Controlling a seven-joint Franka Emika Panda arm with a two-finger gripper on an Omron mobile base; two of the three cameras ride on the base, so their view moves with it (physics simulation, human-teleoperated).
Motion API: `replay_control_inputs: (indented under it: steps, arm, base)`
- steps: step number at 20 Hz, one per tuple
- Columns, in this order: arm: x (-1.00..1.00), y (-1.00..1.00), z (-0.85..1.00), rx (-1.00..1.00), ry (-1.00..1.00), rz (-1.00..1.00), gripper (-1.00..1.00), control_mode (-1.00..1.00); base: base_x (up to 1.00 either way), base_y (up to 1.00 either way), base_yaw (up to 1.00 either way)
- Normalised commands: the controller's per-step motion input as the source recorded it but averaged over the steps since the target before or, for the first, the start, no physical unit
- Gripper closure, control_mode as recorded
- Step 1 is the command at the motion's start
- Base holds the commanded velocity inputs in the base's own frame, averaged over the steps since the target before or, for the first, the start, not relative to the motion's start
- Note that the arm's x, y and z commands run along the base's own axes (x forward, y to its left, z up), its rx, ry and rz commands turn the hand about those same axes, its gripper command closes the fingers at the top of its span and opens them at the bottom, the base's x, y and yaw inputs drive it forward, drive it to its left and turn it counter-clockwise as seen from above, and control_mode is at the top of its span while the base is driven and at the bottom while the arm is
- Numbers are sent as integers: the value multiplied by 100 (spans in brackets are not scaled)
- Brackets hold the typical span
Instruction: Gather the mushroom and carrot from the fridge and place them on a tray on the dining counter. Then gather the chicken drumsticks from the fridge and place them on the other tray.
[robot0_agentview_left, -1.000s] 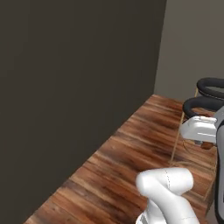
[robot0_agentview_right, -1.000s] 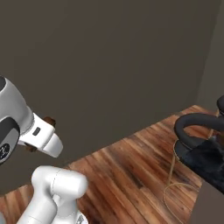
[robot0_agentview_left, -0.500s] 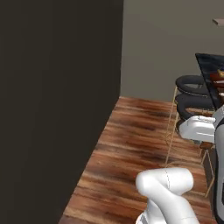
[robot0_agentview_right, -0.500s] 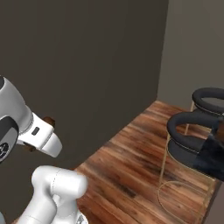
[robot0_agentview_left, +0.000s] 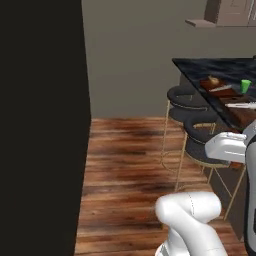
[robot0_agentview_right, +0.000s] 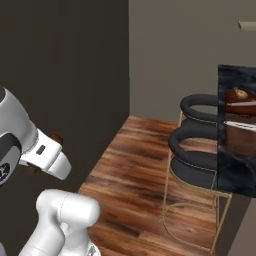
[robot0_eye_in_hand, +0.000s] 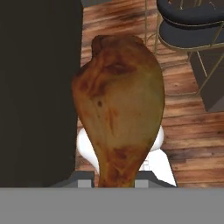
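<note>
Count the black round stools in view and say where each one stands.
2. Both stand on the wood floor beside the black marble dining counter: the nearer black round stool and the farther one behind it. More may be hidden out of frame.

No text, label, brand, number or sign can be read anywhere in these views.
</note>
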Motion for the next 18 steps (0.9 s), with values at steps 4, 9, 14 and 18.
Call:
replay_control_inputs:
  steps: [4,9,14,18]
  arm:
    - [0,0,0,0,0,0,100,100]
    - [0,0,0,0,0,0,100,100]
    - [0,0,0,0,0,0,100,100]
    - [0,0,0,0,0,0,100,100]
  base:
    - [69,50,-56]
    - [73,52,-55]
    - [79,56,-53]
    - [91,63,-49]
